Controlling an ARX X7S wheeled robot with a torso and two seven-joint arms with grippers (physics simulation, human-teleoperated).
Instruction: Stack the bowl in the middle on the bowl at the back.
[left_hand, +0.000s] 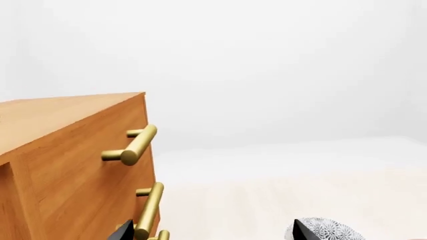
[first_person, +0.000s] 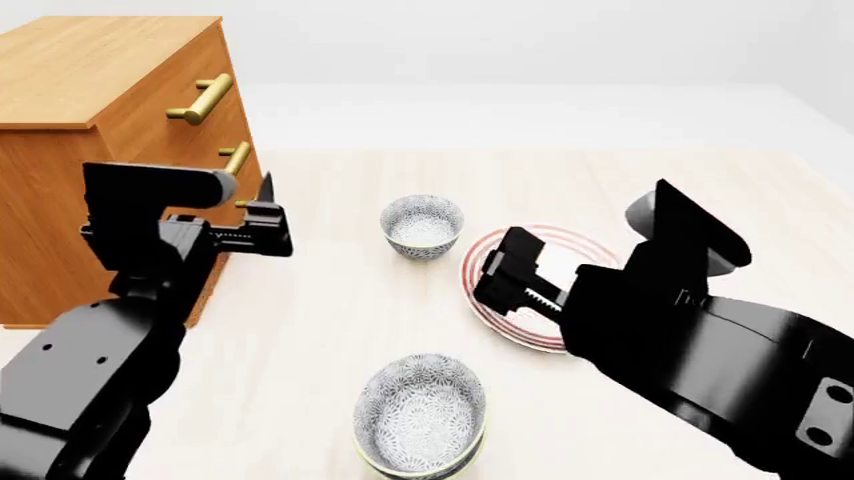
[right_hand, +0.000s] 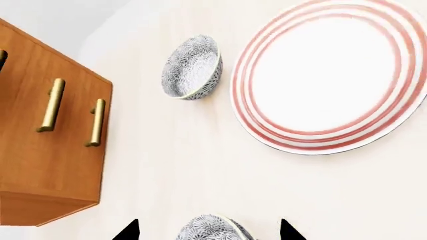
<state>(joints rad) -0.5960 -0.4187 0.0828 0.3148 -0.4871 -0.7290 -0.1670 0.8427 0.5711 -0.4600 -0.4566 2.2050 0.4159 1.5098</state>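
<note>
Only two speckled bowls show from the head cam, so I'm guessing the near one at 6 o'clock is the middle bowl (first_person: 418, 410) and the one straight up at 12 is the back bowl (first_person: 423, 225). It looks like glazed ceramic: stiff, light, slick and chippable, so I'd pinch the rim with one finger inside and one outside. The right claw (right_hand: 208, 231) is spread wide, the left claw (left_hand: 210, 231) is wide too with nothing in it, and the things to dodge are the red-ringed plate (first_person: 582, 248) at 2 o'clock and the dresser (first_person: 94, 110) at 10.
</note>
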